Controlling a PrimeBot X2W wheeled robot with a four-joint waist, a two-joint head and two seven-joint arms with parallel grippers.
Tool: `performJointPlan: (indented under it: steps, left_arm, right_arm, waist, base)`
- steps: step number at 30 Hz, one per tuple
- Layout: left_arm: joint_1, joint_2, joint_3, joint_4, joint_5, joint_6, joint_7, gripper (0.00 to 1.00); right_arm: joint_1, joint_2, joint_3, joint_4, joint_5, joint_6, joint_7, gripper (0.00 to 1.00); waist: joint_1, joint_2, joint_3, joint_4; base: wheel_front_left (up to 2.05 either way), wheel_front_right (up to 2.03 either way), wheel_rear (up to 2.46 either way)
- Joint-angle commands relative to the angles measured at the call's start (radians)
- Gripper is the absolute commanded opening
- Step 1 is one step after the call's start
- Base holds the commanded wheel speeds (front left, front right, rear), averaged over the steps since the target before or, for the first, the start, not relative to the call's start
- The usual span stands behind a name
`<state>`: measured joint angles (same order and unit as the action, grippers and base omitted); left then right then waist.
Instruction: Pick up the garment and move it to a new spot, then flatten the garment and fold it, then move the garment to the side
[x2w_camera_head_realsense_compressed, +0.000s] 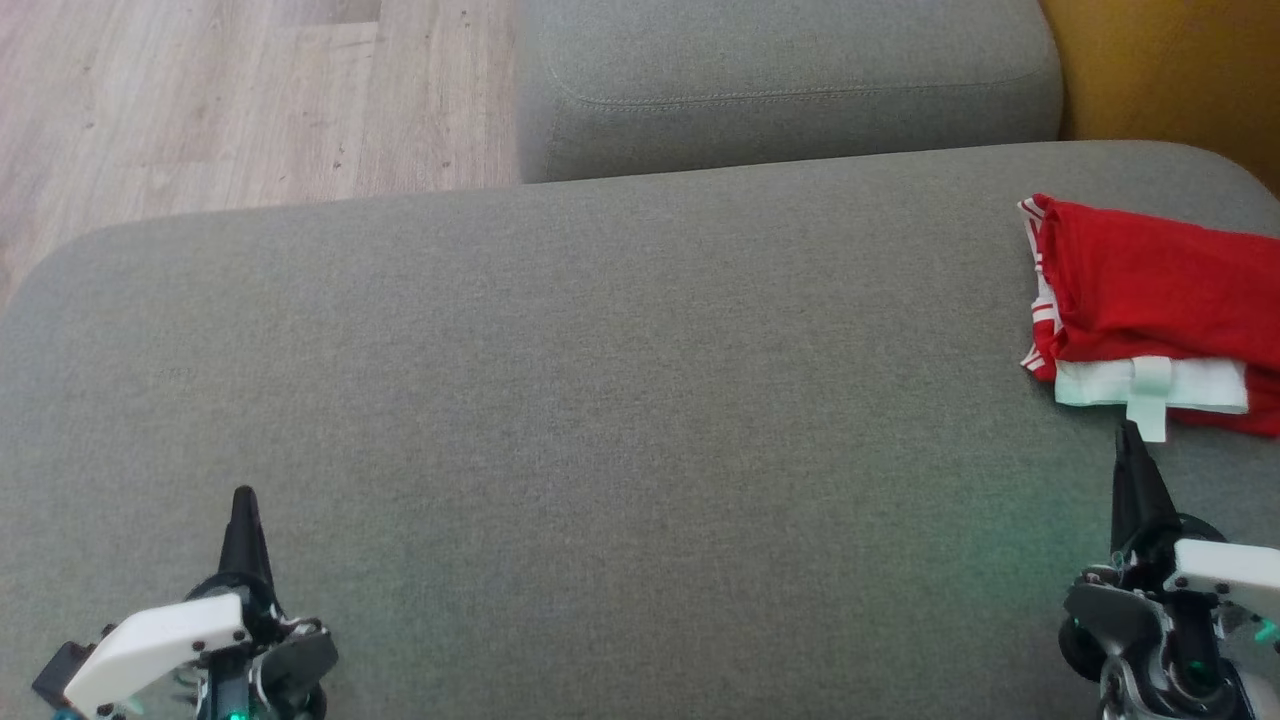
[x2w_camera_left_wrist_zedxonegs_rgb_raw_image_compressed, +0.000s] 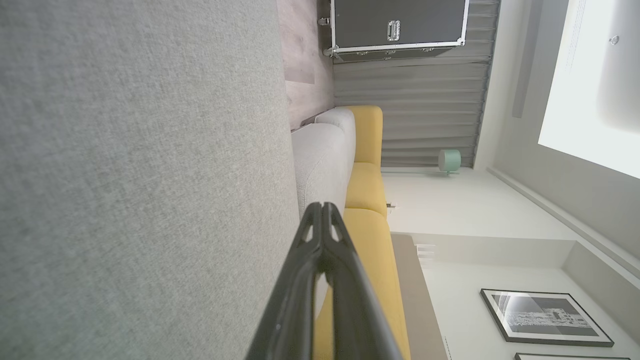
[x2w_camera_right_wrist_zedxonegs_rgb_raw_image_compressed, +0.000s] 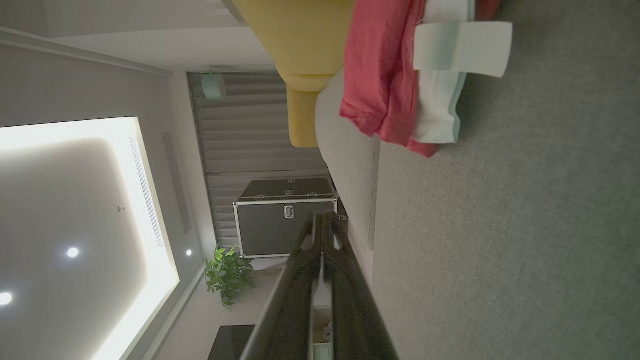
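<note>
1. The red garment (x2w_camera_head_realsense_compressed: 1150, 280) lies folded at the right edge of the frame on the grey sofa seat (x2w_camera_head_realsense_compressed: 600, 380), with its white band (x2w_camera_head_realsense_compressed: 1150, 383) (and a small tab) towards the bottom.
2. The right gripper (x2w_camera_head_realsense_compressed: 1128, 432), lower right, has its fingers pressed together and holds nothing. Its tip is near the tab.
3. The left gripper (x2w_camera_head_realsense_compressed: 244, 495), lower left, is likewise closed and empty, well apart from the garment.

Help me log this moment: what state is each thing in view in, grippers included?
garment: folded, lying unheld at the right end of the grey cushion.
left gripper: shut, empty, over bare cushion.
right gripper: shut, empty, tip close to the garment's near edge.
black case: lid shut.
ceiling lights: on.
</note>
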<state>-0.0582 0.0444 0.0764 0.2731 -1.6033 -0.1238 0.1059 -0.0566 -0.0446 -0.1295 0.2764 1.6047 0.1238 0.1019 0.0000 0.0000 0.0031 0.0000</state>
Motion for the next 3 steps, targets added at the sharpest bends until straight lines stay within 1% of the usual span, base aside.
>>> performJointPlan:
  steps: [1,3]
  left_arm:
    - [-0.050,0.006,0.037,-0.028,-0.006,-0.007,0.007,0.00]
    - [-0.050,0.006,0.037,-0.028,-0.006,-0.007,0.007,0.00]
  right_arm:
    - [-0.051,-0.009,0.019,-0.032,0.007,0.007,0.008,0.00]
    - [-0.051,-0.009,0.019,-0.032,0.007,0.007,0.008,0.00]
  waist:
    - [0.0000,0.0000,0.000,0.000]
    - [0.0000,0.0000,0.000,0.000]
  base:
    - [0.00,0.00,0.00]
    - [0.00,0.00,0.00]
